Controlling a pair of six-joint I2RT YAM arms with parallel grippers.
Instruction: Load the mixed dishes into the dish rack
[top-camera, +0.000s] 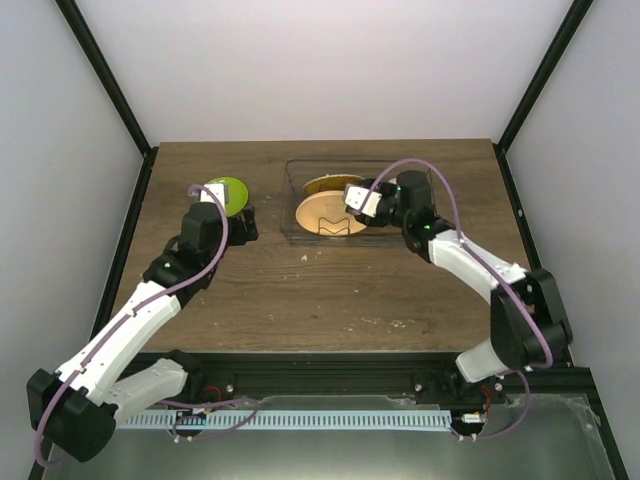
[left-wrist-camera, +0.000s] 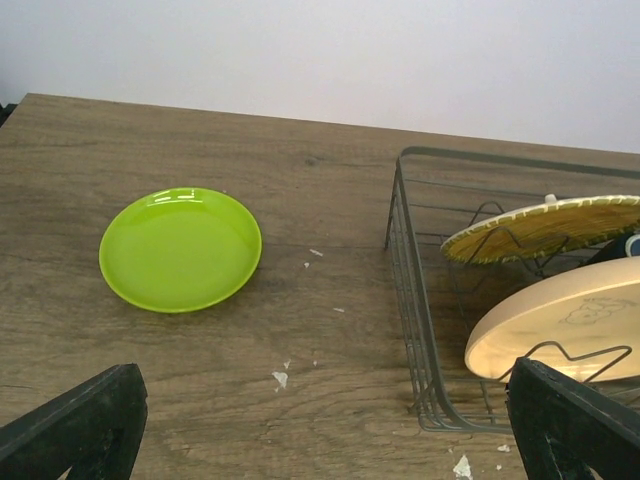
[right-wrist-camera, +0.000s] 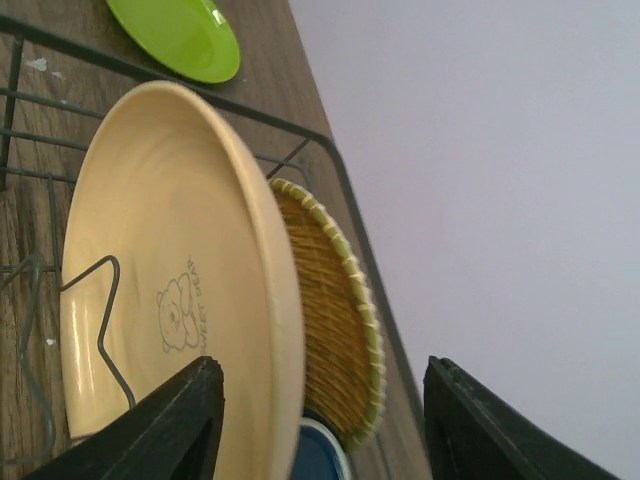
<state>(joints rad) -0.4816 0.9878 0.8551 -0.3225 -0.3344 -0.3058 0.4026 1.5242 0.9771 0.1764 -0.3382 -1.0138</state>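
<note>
Brown wood table (top-camera: 330, 300): pale crumbs (left-wrist-camera: 280, 378); white walls (top-camera: 300, 60);
Left gripper (left-wrist-camera: 322, 400): spread wide, empty;
Right gripper (right-wrist-camera: 322, 380): half open, empty

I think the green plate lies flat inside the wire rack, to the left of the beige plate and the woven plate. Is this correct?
Not quite. The green plate lies flat on the table, outside the wire rack, to the left of the beige plate and the woven plate. The left wrist view shows this clearly.
</note>
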